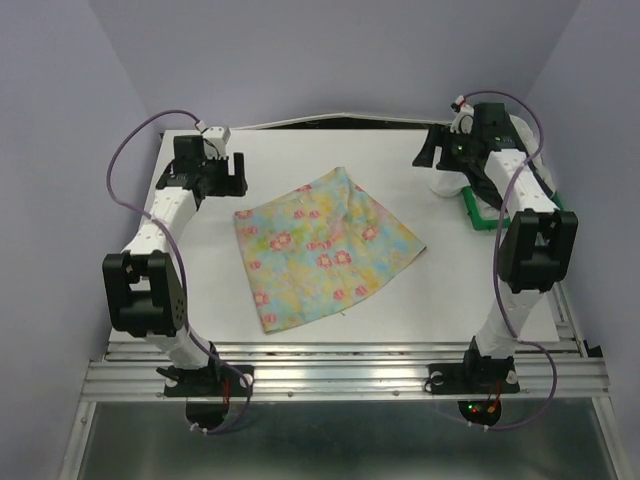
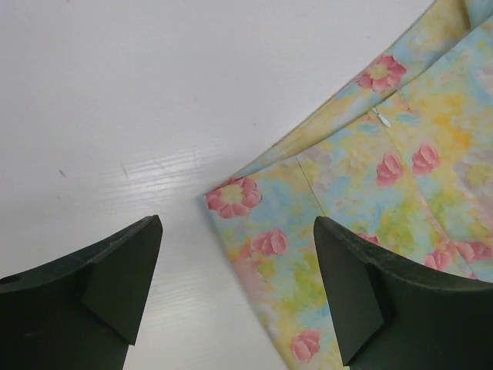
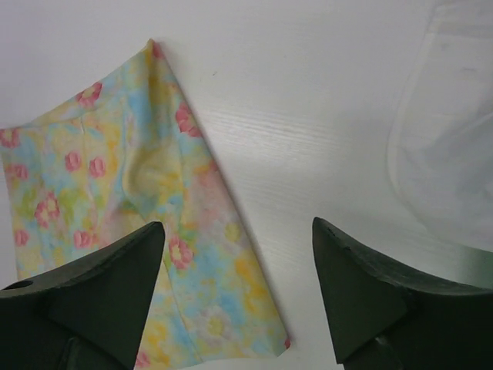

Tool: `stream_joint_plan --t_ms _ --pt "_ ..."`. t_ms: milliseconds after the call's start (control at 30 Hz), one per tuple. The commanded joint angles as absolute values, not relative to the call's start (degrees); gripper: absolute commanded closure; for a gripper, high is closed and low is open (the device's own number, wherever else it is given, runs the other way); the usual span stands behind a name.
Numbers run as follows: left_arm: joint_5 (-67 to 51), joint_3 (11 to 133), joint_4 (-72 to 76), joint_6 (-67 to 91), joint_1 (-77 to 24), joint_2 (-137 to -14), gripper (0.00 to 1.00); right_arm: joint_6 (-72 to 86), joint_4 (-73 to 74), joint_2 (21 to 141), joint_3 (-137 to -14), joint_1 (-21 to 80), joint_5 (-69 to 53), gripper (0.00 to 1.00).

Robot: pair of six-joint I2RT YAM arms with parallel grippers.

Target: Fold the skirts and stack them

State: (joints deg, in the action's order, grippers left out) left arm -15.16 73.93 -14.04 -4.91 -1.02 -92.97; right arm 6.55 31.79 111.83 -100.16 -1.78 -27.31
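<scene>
Cloth for the first fold, the yellow floral skirt (image 1: 325, 245), lies spread nearly flat in the middle of the overhead frame. I take that spot to be chosen so either arm can reach a corner from its own side of the white table (image 1: 300, 150). The left gripper (image 1: 225, 172) hangs at the skirt's upper-left corner. Its wrist view shows the jaws wide, with that corner and the seam with its small zip (image 2: 380, 117) lying loose between and beyond them, pinched by nothing. The right gripper (image 3: 239, 285) is also wide and empty, with the floral hem at the left of its view and the white skirt (image 3: 451, 146) at the right edge. Overhead, that white one sits in the upper right against the green tray (image 1: 482, 215), apparently parked there awaiting its turn. How high the fingers ride above the cloth I cannot tell.
</scene>
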Motion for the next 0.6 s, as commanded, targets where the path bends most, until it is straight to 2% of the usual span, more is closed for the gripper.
stream_joint_plan --t_ms 0,167,300,433,567 --pt "-15.99 70.33 -12.48 -6.06 -1.5 -85.87 0.1 1.76 29.98 109.07 -93.62 -1.32 -34.44 0.2" --pt "-20.47 65.84 -12.4 -6.5 -1.49 -84.9 0.22 -4.03 30.15 109.34 -87.65 1.57 -34.81 0.35" --pt "-21.27 64.34 -10.55 -7.9 -1.58 -86.39 0.29 -10.44 29.09 108.98 -82.99 5.88 -29.37 0.39" --pt "-24.17 68.72 -14.76 -14.49 -1.58 -91.04 0.33 -12.22 28.21 109.95 -79.02 7.91 -26.02 0.41" --pt "-24.88 71.19 -16.87 -16.26 -1.67 -94.91 0.37 -13.09 28.74 110.13 -74.81 7.91 -25.75 0.51"
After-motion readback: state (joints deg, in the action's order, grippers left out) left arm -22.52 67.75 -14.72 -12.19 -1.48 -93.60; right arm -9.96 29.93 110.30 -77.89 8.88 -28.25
